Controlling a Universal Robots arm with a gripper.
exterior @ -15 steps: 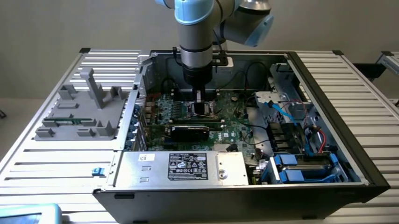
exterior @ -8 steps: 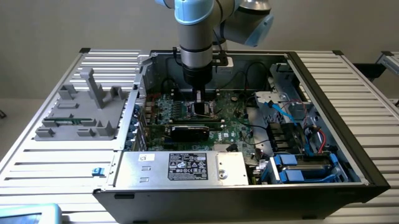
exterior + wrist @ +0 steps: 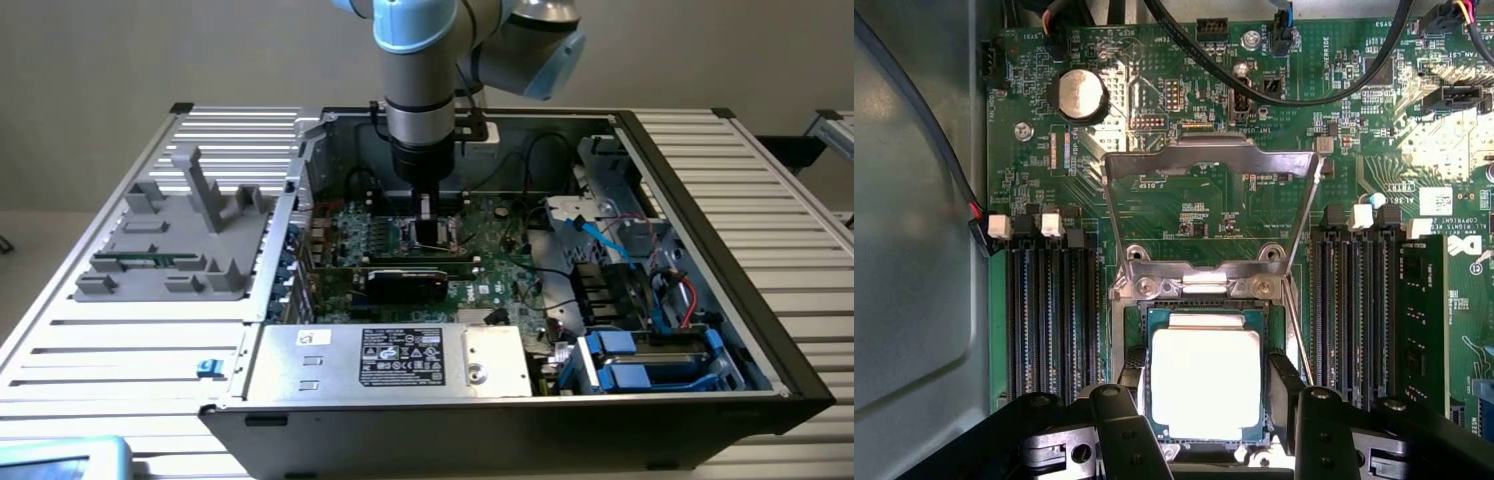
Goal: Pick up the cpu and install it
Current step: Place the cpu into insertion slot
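Gripper seemingly clasps cpu at the open socket.

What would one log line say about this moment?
arm: pointing down into computer case | tool: at cpu | cpu: squared over socket, seating unclear | load frame: flipped open

Silver-grey cylindrical metal robot arm, light-blue plastic joint caps, rounded grey elbow housing. Black lower wrist section. Matte black claw, silver screw heads set in base.
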